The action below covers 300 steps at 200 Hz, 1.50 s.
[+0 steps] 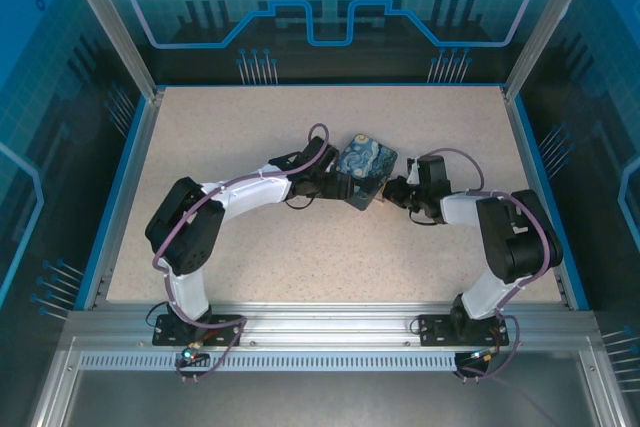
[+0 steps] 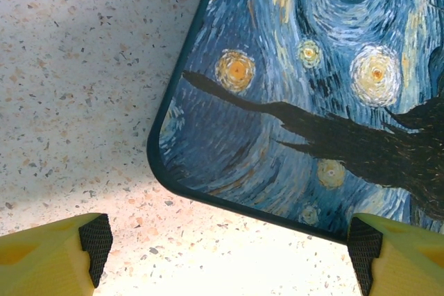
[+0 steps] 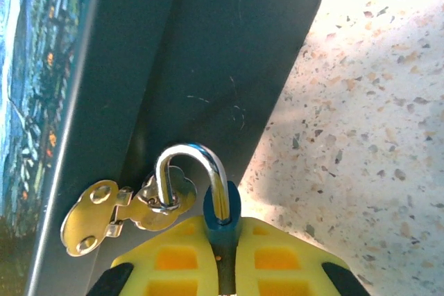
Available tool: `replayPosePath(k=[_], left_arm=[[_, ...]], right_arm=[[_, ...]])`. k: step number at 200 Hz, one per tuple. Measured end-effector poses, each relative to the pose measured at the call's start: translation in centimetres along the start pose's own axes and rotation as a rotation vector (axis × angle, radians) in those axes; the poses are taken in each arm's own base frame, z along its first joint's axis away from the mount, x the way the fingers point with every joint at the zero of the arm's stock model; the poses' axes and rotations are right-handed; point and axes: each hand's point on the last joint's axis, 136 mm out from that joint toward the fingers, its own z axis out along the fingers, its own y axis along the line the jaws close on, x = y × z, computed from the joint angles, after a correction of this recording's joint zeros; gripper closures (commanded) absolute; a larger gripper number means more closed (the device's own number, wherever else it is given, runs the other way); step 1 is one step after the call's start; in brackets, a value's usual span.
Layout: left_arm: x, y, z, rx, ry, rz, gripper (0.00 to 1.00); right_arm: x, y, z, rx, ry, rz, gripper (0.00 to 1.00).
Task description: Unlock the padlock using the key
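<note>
Overhead, item one: a rectangular box [image 1: 365, 162] painted in blue-and-yellow swirls lay mid-table [image 1: 300, 257], with the left gripper [image 1: 335, 185] at its near-left corner and the right gripper [image 1: 393, 192] at its right end. Left wrist view: the left gripper [image 2: 230, 244] stood wide open, its yellow fingers with black pads on either side of the box's [image 2: 312, 102] rounded corner, gripping nothing, above the speckled table [image 2: 83, 67]. Right wrist view, item two: the padlock [image 3: 222, 211], small, with a blue body seen edge-on and a bright silver shackle swung open, its free end out of the body. The shackle passed through the gold-coloured hasp [image 3: 118, 213] on the box's dark side wall [image 3: 208, 53]. The right gripper [image 3: 225, 263] was closed on the padlock's body, which sat pinched between the two yellow fingers.
</note>
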Motion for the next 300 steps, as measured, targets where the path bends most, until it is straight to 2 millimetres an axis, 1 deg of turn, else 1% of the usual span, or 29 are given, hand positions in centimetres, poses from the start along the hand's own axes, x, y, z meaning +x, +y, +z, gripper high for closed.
replayPosePath(k=[15,22,48,58,71,122,140,155,171,185,202,230,258,277,300], left_arm=[[0.0,0.0,0.0,0.000,0.001,0.000,0.13],[0.4,0.3,0.0,-0.012,0.016,0.002,0.13],[4.2,2.8,1.7,-0.105,0.151,0.003,0.13],[5.4,3.8,2.2,-0.137,0.190,0.011,0.13],[5.3,3.7,2.1,-0.135,0.185,0.016,0.13],[5.5,3.9,2.0,-0.145,0.192,0.021,0.12],[5.5,3.9,1.9,-0.145,0.193,0.021,0.11],[5.7,4.0,1.5,-0.150,0.202,0.020,0.09],[5.5,3.9,0.8,-0.147,0.199,0.019,0.08],[4.9,3.5,0.0,-0.138,0.184,0.019,0.07],[3.7,2.6,-0.9,-0.120,0.157,0.021,0.07],[1.2,0.3,-2.0,-0.075,0.097,0.034,0.06],[-0.3,-1.8,-2.8,-0.040,0.062,0.051,0.06],[-0.8,-2.7,-2.7,-0.031,0.053,0.060,0.06],[-1.1,-3.2,-1.7,-0.047,0.053,0.071,0.06]], right_arm=[[-0.3,0.1,0.0,-0.006,-0.011,0.016,1.00],[-0.8,0.0,-0.1,-0.008,-0.025,0.029,1.00],[-3.7,-1.3,-0.8,-0.012,-0.113,0.114,1.00],[-4.3,-1.7,-0.9,-0.017,-0.127,0.143,1.00],[-4.6,-1.9,-0.8,-0.020,-0.135,0.166,1.00],[-4.6,-1.2,-0.8,-0.063,-0.126,0.180,1.00],[-4.0,-1.3,-0.8,-0.070,-0.113,0.182,1.00],[-3.0,-1.7,-0.7,-0.068,-0.089,0.188,1.00],[-1.8,-2.1,-0.7,-0.058,-0.067,0.192,1.00],[-0.9,-2.3,-0.8,-0.053,-0.052,0.189,1.00],[0.3,-2.2,-1.0,-0.054,-0.035,0.181,1.00],[2.4,-1.8,-1.2,-0.063,-0.008,0.161,1.00],[3.8,-1.4,-1.6,-0.071,0.004,0.141,1.00],[4.1,-1.5,-1.8,-0.069,0.003,0.138,1.00],[4.1,-1.5,-1.8,-0.066,-0.001,0.137,1.00]])
